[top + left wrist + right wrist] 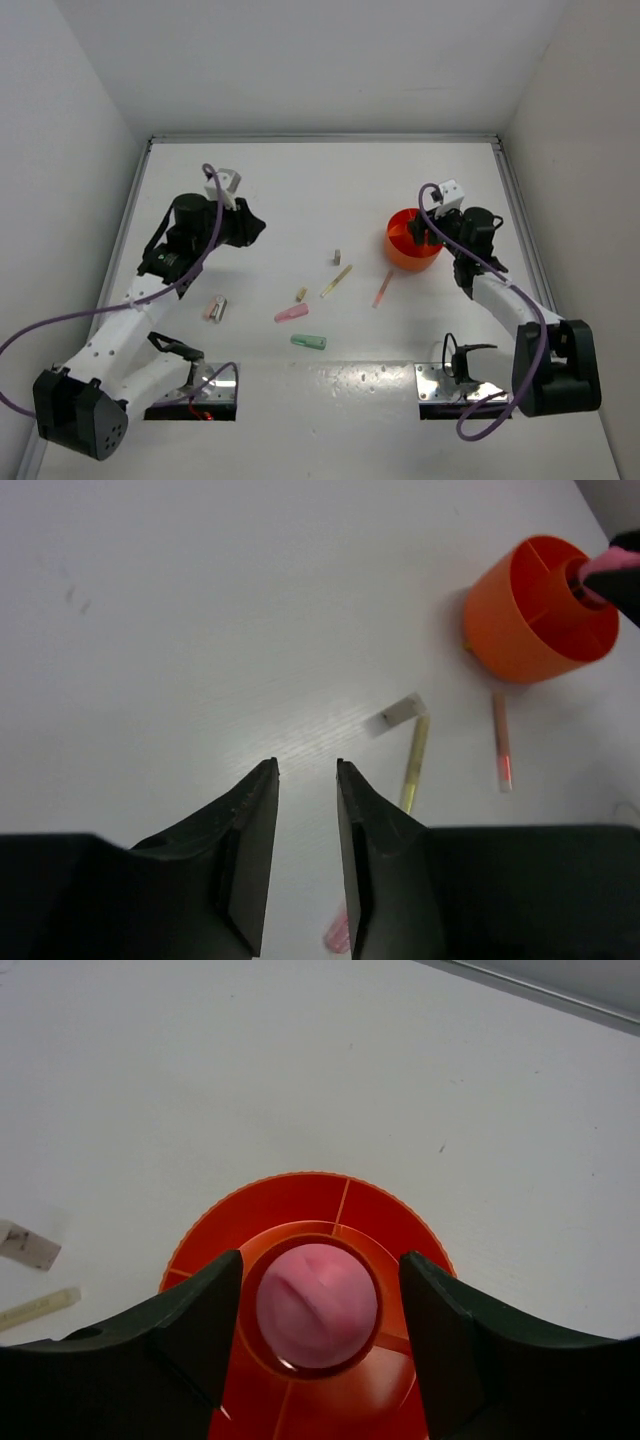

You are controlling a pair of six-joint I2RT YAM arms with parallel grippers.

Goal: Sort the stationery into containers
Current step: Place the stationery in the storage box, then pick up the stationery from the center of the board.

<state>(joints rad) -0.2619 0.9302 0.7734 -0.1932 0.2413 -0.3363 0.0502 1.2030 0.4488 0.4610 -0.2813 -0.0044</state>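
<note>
Orange cup [402, 252] sits right of centre on the table: round, bright, dividers fanning out from a central well. A pink marker [318, 1305] stands in that well, rounded end up. The right gripper [320, 1262] hangs over it, jaws spread, 1 finger each side with slim gaps showing. The left gripper [305, 770] hovers far left, jaws narrowly parted on nothing. A green marker [308, 342] and a yellow stick [337, 281] lie loose mid-table. The table [300, 190] is white and matte, with plain white walls [300, 60] on 3 sides.

You can read no text, label, brand, number or sign in any view; the round bright-orange plastic cup [300, 1200] and the white table [300, 190] show only plain, unmarked surfaces.
</note>
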